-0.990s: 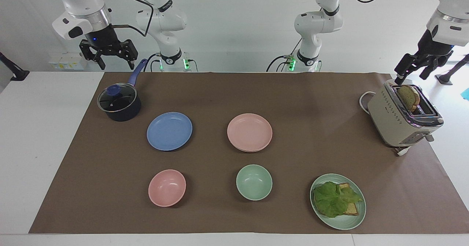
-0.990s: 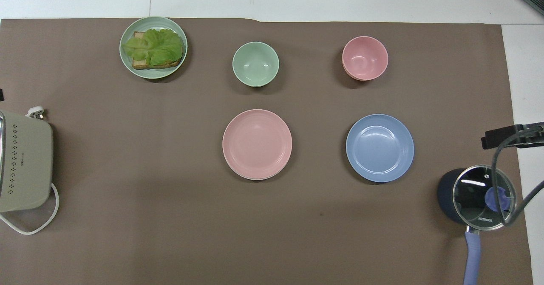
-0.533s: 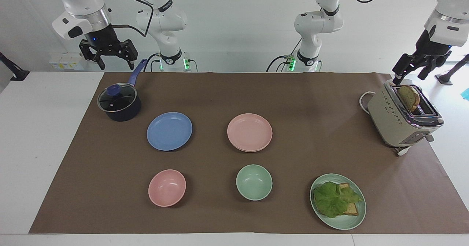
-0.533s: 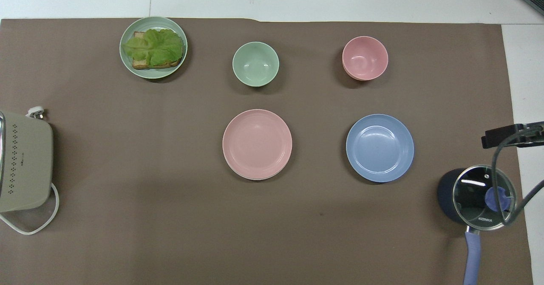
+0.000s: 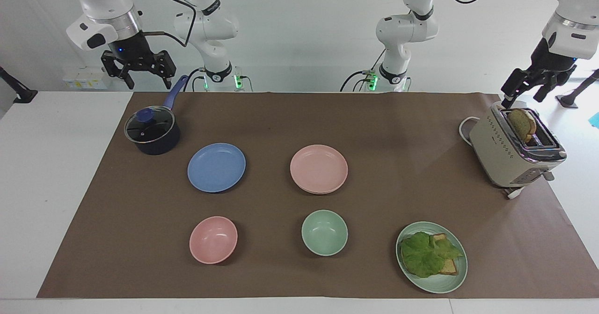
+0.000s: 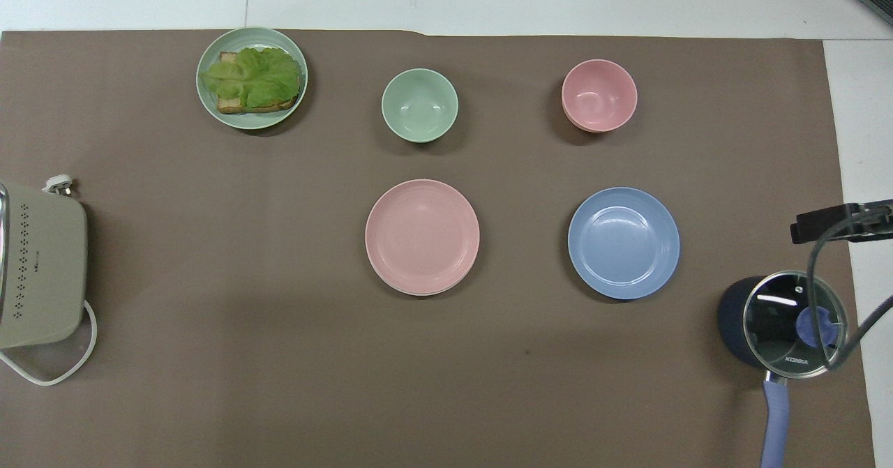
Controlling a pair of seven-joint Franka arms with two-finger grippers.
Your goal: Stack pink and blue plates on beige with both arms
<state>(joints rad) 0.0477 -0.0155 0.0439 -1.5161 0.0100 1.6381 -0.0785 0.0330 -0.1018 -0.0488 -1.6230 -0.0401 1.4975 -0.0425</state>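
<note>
The pale pink plate lies mid-mat on top of the beige plate, of which only a thin pale rim shows under it. The blue plate lies flat on the mat beside them, toward the right arm's end. My right gripper hangs open and empty over the table's edge by the pot's handle. Over the toaster, my left gripper is open and holds nothing. Neither gripper touches a plate.
A lidded dark pot with a blue handle stands near the blue plate. A pink bowl, a green bowl and a green plate with lettuce and bread lie farther out. The beige toaster holds toast.
Both grippers have stayed where they were, the left one above the toaster. The plates have not moved.
</note>
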